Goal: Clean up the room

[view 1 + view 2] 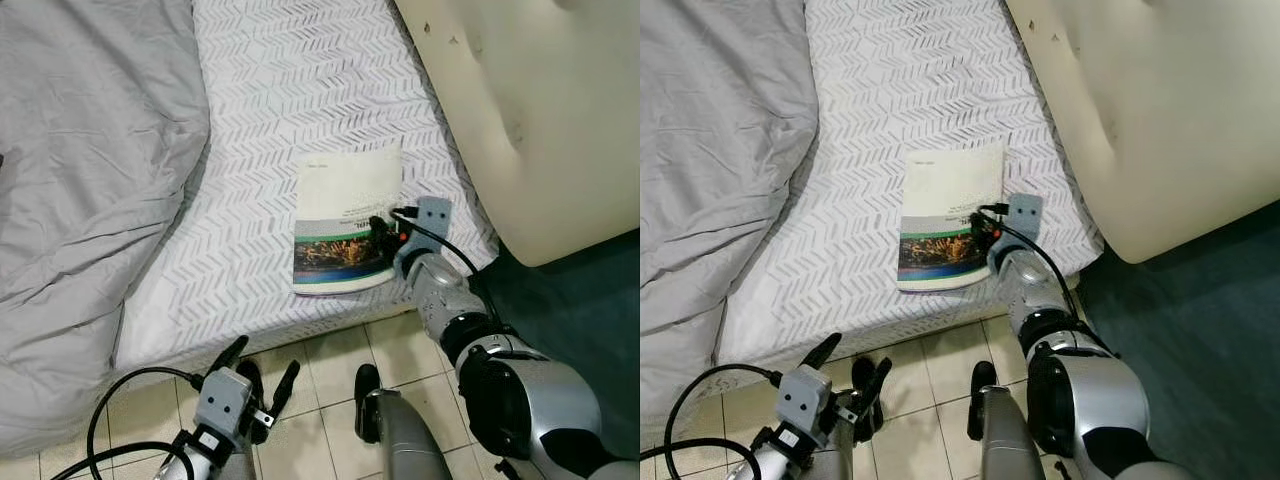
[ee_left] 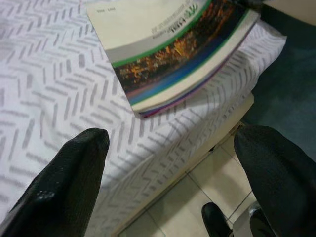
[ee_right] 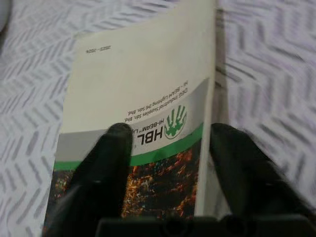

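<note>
Here I had the robot standing at the edge of the mattress (image 1: pixel 300 90), its chevron-patterned sheet bare beside a rumpled grey duvet (image 1: pixel 80 180) and a cream cushion (image 1: pixel 530 110) propped at the right. A softcover catalogue (image 1: pixel 345 222) lay near the mattress's front edge, its right side bent up off the sheet. The right gripper (image 1: pixel 385 232) was at its right edge, fingers spread, one finger (image 3: pixel 111 163) over the cover and the other off the edge on the sheet, nothing clamped yet. I judged this the pick-up of the catalogue; next the fingers needed to close on that edge and lift. The left gripper (image 1: pixel 262 375) hung open and empty over the tiled floor (image 1: pixel 330 360). The cover read "HBL" and "HI-BEAM".
</note>
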{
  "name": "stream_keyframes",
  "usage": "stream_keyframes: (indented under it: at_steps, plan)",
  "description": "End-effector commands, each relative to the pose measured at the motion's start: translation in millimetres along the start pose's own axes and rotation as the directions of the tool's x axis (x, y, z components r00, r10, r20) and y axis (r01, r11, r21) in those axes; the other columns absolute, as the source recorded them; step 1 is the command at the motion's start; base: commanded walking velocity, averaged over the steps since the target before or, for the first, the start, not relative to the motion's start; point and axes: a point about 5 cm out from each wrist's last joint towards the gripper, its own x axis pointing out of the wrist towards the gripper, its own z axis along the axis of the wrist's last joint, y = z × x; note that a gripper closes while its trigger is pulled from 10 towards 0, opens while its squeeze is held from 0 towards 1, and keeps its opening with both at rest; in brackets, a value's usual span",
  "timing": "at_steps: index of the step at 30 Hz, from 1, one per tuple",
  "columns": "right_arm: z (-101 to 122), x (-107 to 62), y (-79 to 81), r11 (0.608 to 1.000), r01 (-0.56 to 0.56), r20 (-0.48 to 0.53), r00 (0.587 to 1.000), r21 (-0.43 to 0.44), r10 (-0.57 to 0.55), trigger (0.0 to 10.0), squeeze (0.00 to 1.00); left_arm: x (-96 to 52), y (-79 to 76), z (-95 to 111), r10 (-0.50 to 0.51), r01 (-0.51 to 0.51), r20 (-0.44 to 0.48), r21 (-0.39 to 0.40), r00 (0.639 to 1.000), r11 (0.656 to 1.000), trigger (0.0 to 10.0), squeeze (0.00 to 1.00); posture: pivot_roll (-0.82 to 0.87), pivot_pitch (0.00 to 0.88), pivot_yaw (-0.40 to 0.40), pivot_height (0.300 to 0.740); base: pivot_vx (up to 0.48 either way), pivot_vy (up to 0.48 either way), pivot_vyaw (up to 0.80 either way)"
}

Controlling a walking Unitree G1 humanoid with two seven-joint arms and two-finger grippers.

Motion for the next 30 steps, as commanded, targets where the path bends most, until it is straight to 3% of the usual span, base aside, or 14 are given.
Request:
stream_keyframes:
  at_steps: [1,3,9,12,16,18,19,20,24,26,27,28,29,30]
  plan:
    - [-3,-0.3,4.0,0.997,-0.041,-0.017,0.999,-0.068,0.040,10.0,1.00,-11.4,-7.8,-8,-0.004,0.004,-0.045,-0.011,0.999,1.000,10.0,0.00,0.06,0.600,-0.037,0.740,0.000,0.000,0.00]
    - [-3,0.0,9.8,0.979,-0.090,-0.020,0.996,-0.185,0.088,10.0,1.00,-13.5,-10.3,-7,0.009,-0.010,-0.040,-0.024,0.999,1.000,10.0,0.00,0.06,0.589,-0.039,0.740,0.000,0.000,0.00]
    - [-2,-0.6,12.9,0.935,-0.154,-0.038,0.988,-0.319,0.149,10.0,1.00,-19.4,-18.0,1,0.003,-0.004,-0.025,-0.048,1.000,0.999,10.0,0.00,0.08,0.577,-0.032,0.740,0.000,0.000,0.00]
    - [-5,-2.3,8.8,0.868,-0.171,-0.071,0.985,-0.465,0.156,10.0,1.00,-22.8,-25.2,2,-0.001,-0.001,-0.026,-0.061,1.000,0.998,10.0,0.00,0.08,0.585,-0.030,0.740,0.000,0.000,0.00]
    - [-5,-4.1,1.0,0.795,-0.175,-0.093,0.984,-0.581,0.149,10.0,1.00,-25.1,-29.2,1,0.003,-0.006,-0.036,-0.072,0.999,0.997,10.0,0.00,0.07,0.588,-0.037,0.740,0.000,0.000,0.00]
    - [-4,-5.2,-4.1,0.726,-0.179,-0.106,0.984,-0.665,0.146,10.0,1.00,-28.1,-30.5,2,0.007,-0.010,-0.044,-0.077,0.999,0.997,10.0,0.00,0.07,0.577,-0.035,0.740,0.000,0.000,0.00]
    - [-3,-6.1,-8.0,0.639,-0.184,-0.120,0.983,-0.747,0.143,10.0,1.00,-30.6,-31.8,3,0.006,-0.010,-0.050,-0.078,0.999,0.997,10.0,0.00,0.07,0.571,-0.032,0.740,0.000,0.000,0.00]
    - [-3,-6.1,-8.0,0.639,-0.184,-0.120,0.983,-0.747,0.143,10.0,1.00,-30.6,-31.8,3,0.006,-0.010,-0.050,-0.078,0.999,0.997,10.0,0.00,0.07,0.571,-0.032,0.740,0.000,0.000,0.00]
    - [1,-6.2,-11.2,0.498,-0.178,-0.127,0.983,-0.849,0.136,10.0,1.00,-32.4,-34.0,2,0.001,-0.006,-0.058,-0.081,0.998,0.997,10.0,0.00,0.07,0.573,-0.033,0.740,0.000,0.000,0.00]
    - [7,-5.2,-11.4,0.395,-0.146,-0.102,0.986,-0.907,0.131,10.0,1.00,-32.6,-35.8,2,-0.003,-0.002,-0.062,-0.081,0.998,0.997,10.0,0.00,0.06,0.566,-0.035,0.740,0.000,0.000,0.00]
    - [7,-5.2,-11.4,0.395,-0.146,-0.102,0.986,-0.907,0.131,10.0,1.00,-32.6,-35.8,2,-0.003,-0.002,-0.062,-0.081,0.998,0.997,10.0,0.00,0.06,0.566,-0.035,0.740,0.000,0.000,0.00]
    - [11,-4.4,-10.7,0.365,-0.121,-0.076,0.988,-0.923,0.133,10.0,0.86,-32.1,-36.6,1,-0.003,-0.003,-0.071,-0.082,0.997,0.997,10.0,0.00,0.06,0.559,-0.036,0.740,0.000,0.000,0.00]
    - [11,-4.4,-10.7,0.365,-0.121,-0.076,0.988,-0.923,0.133,10.0,0.86,-32.1,-36.6,1,-0.003,-0.003,-0.071,-0.082,0.997,0.997,10.0,0.00,0.06,0.559,-0.036,0.740,0.000,0.000,0.00]
    - [13,-4.0,-9.3,0.394,-0.105,-0.053,0.989,-0.913,0.141,10.0,0.00,-30.6,-38.2,-2,-0.007,0.001,-0.094,-0.069,0.996,0.998,10.0,0.00,0.05,0.553,-0.042,0.740,0.000,0.000,0.00]
